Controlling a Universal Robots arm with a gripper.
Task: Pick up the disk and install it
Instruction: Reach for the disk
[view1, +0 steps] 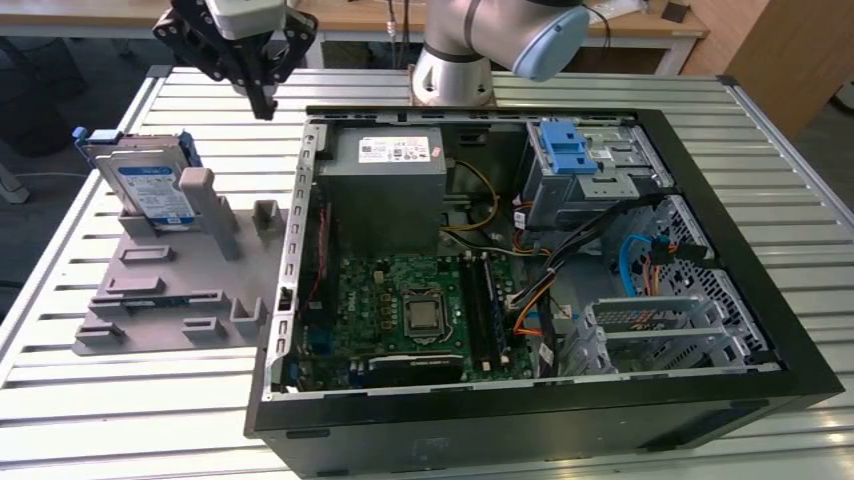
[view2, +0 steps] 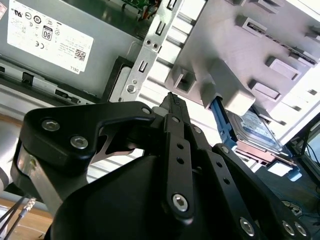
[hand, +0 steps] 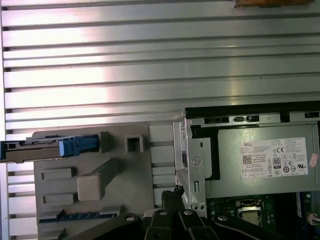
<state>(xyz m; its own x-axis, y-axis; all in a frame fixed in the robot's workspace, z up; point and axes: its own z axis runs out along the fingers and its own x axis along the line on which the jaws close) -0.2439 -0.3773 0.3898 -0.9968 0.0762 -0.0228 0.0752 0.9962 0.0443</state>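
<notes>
Exterior view: the pincer is seen above the table's far edge, fingers pressed together on nothing. Toward the far corner on the exterior view's left, the disk is stood on edge in a grey holder. It is judged stiff, dense, smooth-faced and shock-sensitive, best gripped across its flat faces at the free upper part. The holder's post and the open computer case are judged to crowd the approach.

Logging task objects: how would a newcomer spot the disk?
On the exterior view's left, beside the open computer case, lies a grey fixture plate. The disk leans upright at its far end: silver, blue-and-white label, blue side rails.
</notes>
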